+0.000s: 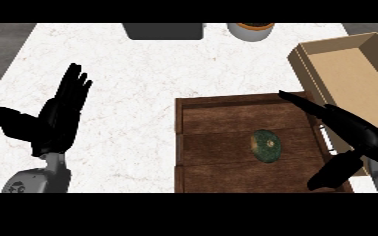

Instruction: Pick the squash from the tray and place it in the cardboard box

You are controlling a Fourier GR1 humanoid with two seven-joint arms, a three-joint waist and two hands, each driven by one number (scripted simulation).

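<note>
The counter (133,80) carries the tray (221,102), whose floor lies under and to the left of the right hand's fingers (303,102). The cardboard box (304,67) stands just beyond those fingers, to their right.

The right hand (347,130) is held over the tray's right rim, with the fingers straight and spread wide from the thumb; nothing is gripped. The left hand (59,117) is rested open, fingers up, well to the left.

The squash (266,145) lies on the tray floor, left of the palm, between fingers and thumb but touched by neither.

Hazards, as judged:
- The rounded squash may be pushed away across the tray if one side makes contact first.
- The tray rim may be struck during descent.
- The near box wall may be clipped if the squash is carried too low.
</note>
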